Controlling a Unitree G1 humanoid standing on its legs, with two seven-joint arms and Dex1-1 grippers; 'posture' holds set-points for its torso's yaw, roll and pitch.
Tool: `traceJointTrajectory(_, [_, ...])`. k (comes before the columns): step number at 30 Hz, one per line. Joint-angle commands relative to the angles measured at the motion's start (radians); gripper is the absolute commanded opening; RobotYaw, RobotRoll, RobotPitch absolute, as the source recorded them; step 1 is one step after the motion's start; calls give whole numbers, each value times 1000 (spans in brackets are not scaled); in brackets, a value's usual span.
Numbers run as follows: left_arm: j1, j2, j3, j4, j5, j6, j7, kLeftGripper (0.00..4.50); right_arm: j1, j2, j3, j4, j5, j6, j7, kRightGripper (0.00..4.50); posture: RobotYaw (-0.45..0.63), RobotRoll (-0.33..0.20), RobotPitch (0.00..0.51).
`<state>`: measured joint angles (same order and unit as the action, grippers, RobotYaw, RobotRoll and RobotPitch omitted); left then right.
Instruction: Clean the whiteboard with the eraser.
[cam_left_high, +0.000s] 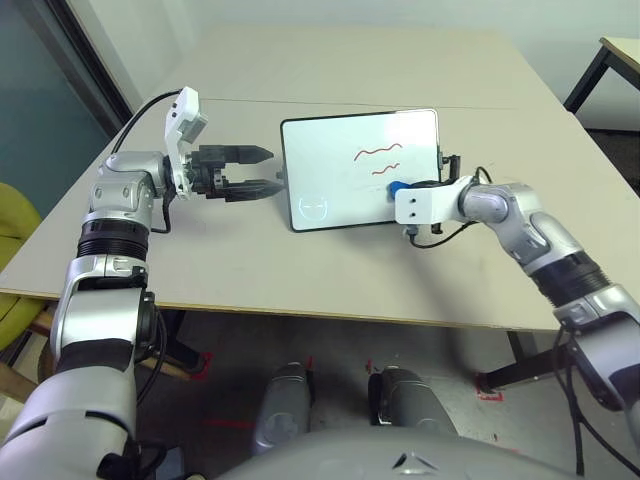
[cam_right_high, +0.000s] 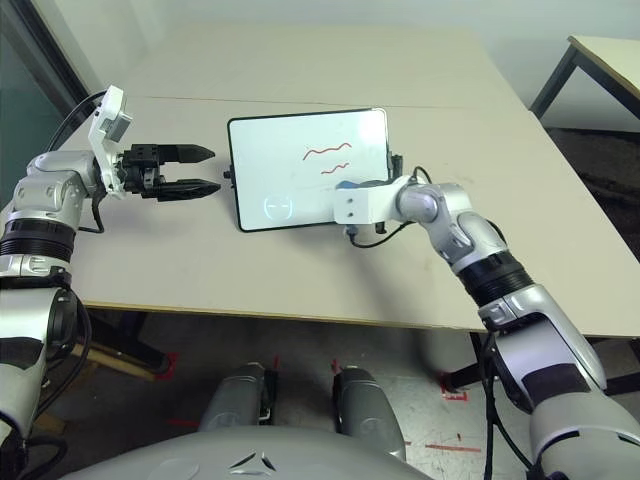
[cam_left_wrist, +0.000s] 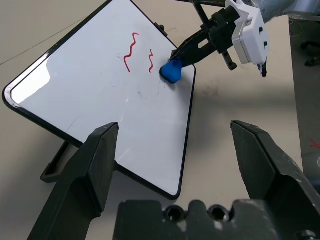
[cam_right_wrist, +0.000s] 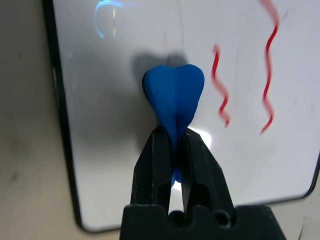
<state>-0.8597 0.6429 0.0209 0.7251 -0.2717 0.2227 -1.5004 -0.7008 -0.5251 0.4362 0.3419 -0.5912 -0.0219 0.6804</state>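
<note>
The whiteboard (cam_left_high: 330, 150) is propped up on the table, black-framed, with two red squiggles (cam_left_high: 375, 152) near its middle and a faint circle mark (cam_left_high: 314, 208) in its near left corner. My right gripper (cam_right_wrist: 172, 134) is shut on the blue eraser (cam_right_wrist: 174, 95), whose head is held against the board (cam_right_wrist: 125, 150) just beside the shorter squiggle (cam_right_wrist: 220, 90). From the left wrist the eraser (cam_left_wrist: 171, 70) appears near the board's right edge. My left gripper (cam_left_high: 270, 170) is open and hovers just off the board's left edge, holding nothing.
The beige table (cam_left_high: 300, 280) has bare surface in front of and behind the board. A yellow chair (cam_left_high: 15, 230) stands at the table's left. Another table (cam_left_high: 620, 50) stands at the far right.
</note>
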Motion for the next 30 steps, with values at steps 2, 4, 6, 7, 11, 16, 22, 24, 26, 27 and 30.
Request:
traceJointTrajectory(2, [-15,2,-2,7,1,-2,0,4500,-20,20,22,-9,-9,-8,12,71,152,0,9])
traceJointTrajectory(4, [-15,2,0,6,0,-2,1,4500,-19,31,31,-10,-13,-12,12,71,152,0,9])
traceJointTrajectory(6, [-14,2,1,4,0,-1,2,4500,-15,39,37,-15,-17,-13,13,71,152,0,10])
traceJointTrajectory(7, [-14,2,1,4,-1,-1,2,4500,-13,41,39,-18,-18,-13,13,70,152,0,10])
traceJointTrajectory(11, [-14,1,1,3,-1,0,3,4500,-7,47,44,-24,-20,-11,14,70,151,0,10])
traceJointTrajectory(16, [-16,-2,0,5,0,-2,3,4500,-1,31,35,-12,-20,-17,12,69,147,0,12])
traceJointTrajectory(22, [-19,-5,-1,10,1,-7,5,4500,5,-23,-1,33,1,-25,4,69,146,0,12])
traceJointTrajectory(24, [-19,-5,-1,11,2,-7,5,4500,5,-42,-11,44,10,-24,6,69,146,0,12])
traceJointTrajectory(26, [-20,-5,-1,12,2,-7,6,4500,5,-64,-15,54,11,-33,4,68,146,0,12])
traceJointTrajectory(27, [-19,-5,-1,11,2,-7,5,4500,6,-72,-18,55,15,-34,4,68,143,0,15])
traceJointTrajectory(30, [-18,-5,-1,10,1,-7,4,4500,6,-93,-28,59,25,-44,6,64,143,0,15])
